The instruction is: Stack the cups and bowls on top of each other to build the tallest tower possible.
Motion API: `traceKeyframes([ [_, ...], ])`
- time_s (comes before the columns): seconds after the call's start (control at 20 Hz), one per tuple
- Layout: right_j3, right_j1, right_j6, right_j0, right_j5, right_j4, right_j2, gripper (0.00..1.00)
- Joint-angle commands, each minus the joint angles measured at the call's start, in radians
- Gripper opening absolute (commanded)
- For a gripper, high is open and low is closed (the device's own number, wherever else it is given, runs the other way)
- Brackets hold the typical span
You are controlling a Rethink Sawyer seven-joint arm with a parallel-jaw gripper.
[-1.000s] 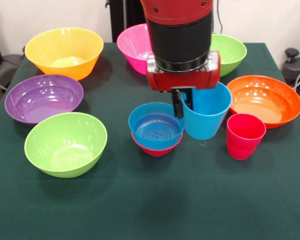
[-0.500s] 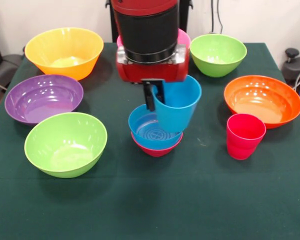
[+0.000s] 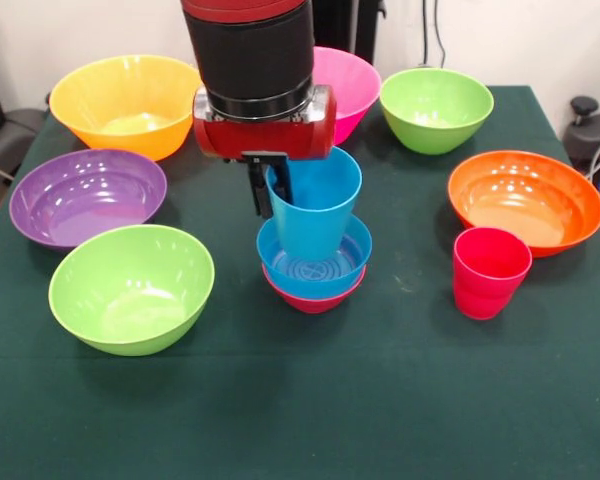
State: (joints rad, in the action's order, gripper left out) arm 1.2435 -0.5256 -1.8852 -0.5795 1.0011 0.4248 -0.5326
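Note:
My gripper [image 3: 272, 190] is shut on the rim of the light blue cup [image 3: 315, 212], with one finger outside the wall and one inside. The cup hangs upright, and its base is over the small blue bowl [image 3: 317, 272]. I cannot tell whether the cup touches that bowl. The blue bowl sits nested in a small red bowl [image 3: 315, 299] at the table's middle. A red-pink cup [image 3: 490, 272] stands upright to the right, on its own.
Larger bowls ring the middle: orange [image 3: 525, 202] at right, lime green [image 3: 436, 108] at back right, pink [image 3: 348, 88] behind the arm, yellow-orange [image 3: 128, 103] at back left, purple [image 3: 85, 197] at left, lime green [image 3: 130, 288] at front left. The green cloth [image 3: 310, 410] covers the table.
The gripper has carried the blue cup leftward, from beside the blue bowl to over it. Everything else stayed put.

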Motion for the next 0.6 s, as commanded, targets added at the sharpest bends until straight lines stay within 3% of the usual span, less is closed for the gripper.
traceKeyframes([
  [0.05, 0.103, 0.018, 0.308, -0.007, -0.065, 0.086, -0.064, 0.0],
  [0.6, 0.164, 0.022, 0.295, -0.039, -0.12, 0.111, -0.087, 0.0],
])
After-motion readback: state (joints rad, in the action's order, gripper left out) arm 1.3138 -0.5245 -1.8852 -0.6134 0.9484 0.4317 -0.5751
